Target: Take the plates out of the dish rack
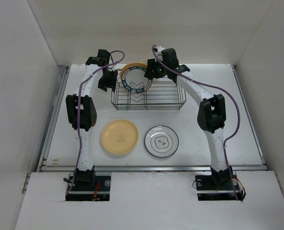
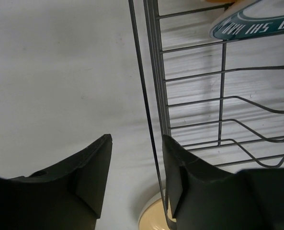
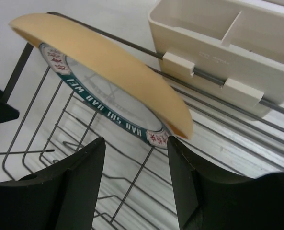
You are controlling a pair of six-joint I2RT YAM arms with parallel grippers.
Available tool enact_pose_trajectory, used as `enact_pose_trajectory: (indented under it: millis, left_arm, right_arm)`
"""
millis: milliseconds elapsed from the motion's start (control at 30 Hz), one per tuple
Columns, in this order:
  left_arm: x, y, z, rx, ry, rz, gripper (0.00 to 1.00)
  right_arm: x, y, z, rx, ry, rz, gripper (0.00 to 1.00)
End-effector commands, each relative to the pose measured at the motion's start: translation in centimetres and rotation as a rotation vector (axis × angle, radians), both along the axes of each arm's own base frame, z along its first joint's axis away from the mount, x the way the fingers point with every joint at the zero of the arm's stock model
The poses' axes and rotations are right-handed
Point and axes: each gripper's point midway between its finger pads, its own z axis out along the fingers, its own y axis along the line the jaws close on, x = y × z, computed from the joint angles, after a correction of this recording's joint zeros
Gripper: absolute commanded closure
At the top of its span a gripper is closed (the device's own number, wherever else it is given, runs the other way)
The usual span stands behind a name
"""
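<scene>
The dark wire dish rack stands at the table's far middle. Two plates lean at its left end: a white plate with a dark patterned rim band and a yellow-orange plate behind it. A cream plate and a white plate with a thin dark ring and centre motif lie flat on the table in front. My right gripper is open just short of the patterned plate's right rim, the yellow-orange plate behind. My left gripper is open and empty, straddling the rack's left end wire.
A white plastic caddy is clipped on the rack's far long side, right of the leaning plates. The cream plate's edge shows below the left fingers. White walls enclose the table on three sides.
</scene>
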Motion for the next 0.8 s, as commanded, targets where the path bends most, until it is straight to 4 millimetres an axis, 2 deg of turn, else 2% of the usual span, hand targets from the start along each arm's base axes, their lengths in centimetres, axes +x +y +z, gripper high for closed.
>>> enact_pose_trajectory:
  millis: [0, 33, 133, 167, 200, 267, 333, 433, 500, 533, 567, 633, 700, 733, 767]
  left_arm:
    - [0.8, -0.5, 0.6, -0.041, -0.027, 0.018, 0.57]
    - [1.0, -0.6, 0.2, -0.040, -0.026, 0.018, 0.63]
    - [0.8, -0.5, -0.6, -0.037, -0.006, 0.018, 0.76]
    - [0.8, -0.5, -1.1, -0.036, 0.005, 0.018, 0.84]
    - [0.8, -0.7, -1.1, -0.044, 0.006, 0.015, 0.88]
    - [0.7, -0.9, -2.0, -0.053, 0.026, 0.011, 0.97]
    - [0.7, -1.2, -2.4, -0.067, 0.038, 0.015, 1.00]
    - [0.6, -1.2, -2.9, -0.069, 0.052, 0.027, 1.00]
    - [0.5, -1.7, -3.3, -0.093, 0.067, 0.027, 1.00]
    - [0.5, -1.8, -3.3, -0.102, 0.068, 0.024, 1.00]
    - [0.4, -2.0, -3.3, -0.110, 0.070, 0.021, 1.00]
    - [0.2, -2.0, -3.3, -0.113, 0.081, 0.033, 1.00]
    - [0.3, -1.6, -3.3, -0.113, 0.080, 0.042, 1.00]
    - [0.3, -1.6, -3.3, -0.113, 0.080, 0.042, 1.00]
    - [0.3, -1.6, -3.3, -0.117, 0.082, 0.052, 1.00]
  right_arm:
    - [2.8, -0.1, 2.4, 0.006, -0.130, -0.032, 0.40]
    - [3.0, -0.2, 2.8, 0.004, -0.140, -0.045, 0.40]
    - [3.6, 0.0, 0.8, -0.018, -0.132, -0.036, 0.40]
    - [3.9, 0.1, 0.4, -0.016, -0.134, -0.036, 0.40]
    - [4.1, 0.0, -0.2, -0.032, -0.134, -0.039, 0.40]
    - [4.6, 0.2, -0.4, -0.025, -0.147, -0.040, 0.40]
    - [5.1, 0.4, -1.2, -0.031, -0.154, -0.036, 0.40]
    - [5.2, 0.9, -1.1, -0.016, -0.176, -0.010, 0.43]
    - [5.0, 1.2, -1.1, -0.014, -0.179, 0.016, 0.58]
    - [5.0, 1.1, 0.5, -0.009, -0.213, 0.019, 0.67]
    - [4.8, 1.1, 0.9, -0.008, -0.224, 0.031, 0.80]
    - [4.4, 0.9, 2.2, -0.002, -0.259, 0.033, 0.90]
    - [4.3, 0.4, 2.6, -0.012, -0.280, 0.015, 1.00]
    - [4.0, 0.3, 2.9, -0.012, -0.282, 0.015, 1.00]
    - [3.9, 0.1, 4.5, -0.003, -0.310, 0.004, 1.00]
